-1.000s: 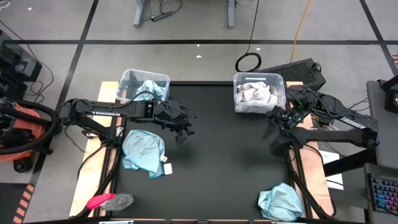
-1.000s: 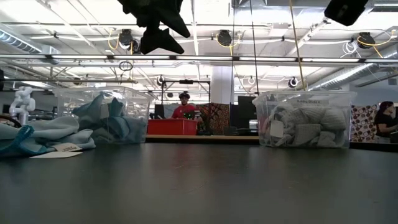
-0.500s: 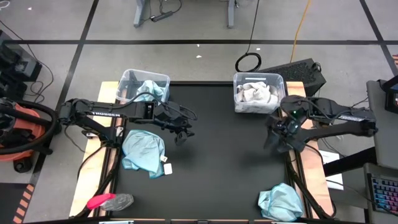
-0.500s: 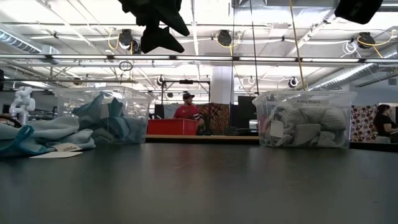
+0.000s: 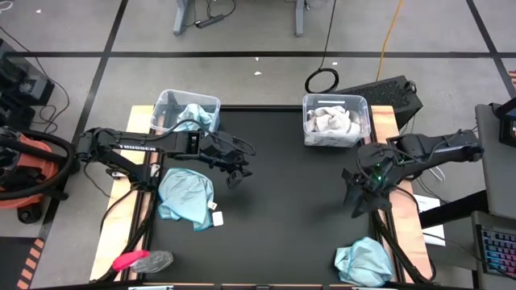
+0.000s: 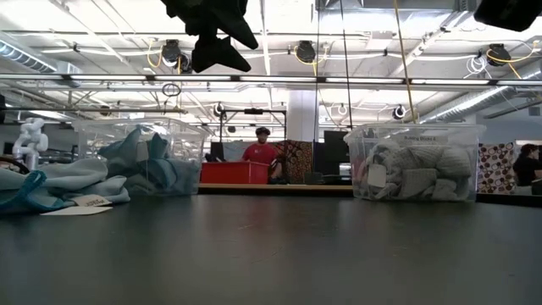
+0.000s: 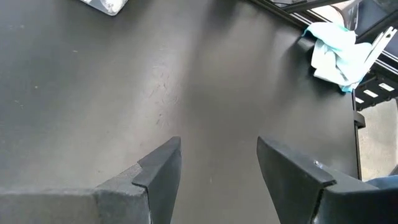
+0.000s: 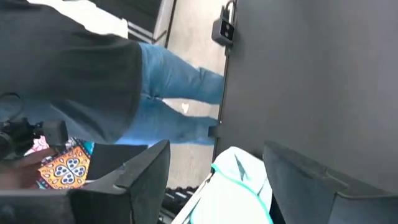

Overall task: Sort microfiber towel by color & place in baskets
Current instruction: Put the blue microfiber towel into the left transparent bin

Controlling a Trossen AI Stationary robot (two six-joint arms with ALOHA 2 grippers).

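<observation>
While teal towel (image 5: 364, 261) lies half cut off — right pincer (image 5: 355, 196) open above.

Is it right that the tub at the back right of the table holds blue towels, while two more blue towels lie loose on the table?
Not quite. In the high view the back right tub holds grey-white towels, not blue ones. Two blue towels do lie loose: one near the left side, one at the front right corner.

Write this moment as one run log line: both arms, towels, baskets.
left gripper: open, empty, above table centre-left | right gripper: open, empty, facing teal towel | left basket: teal towel | right basket: grey-white towels
</observation>
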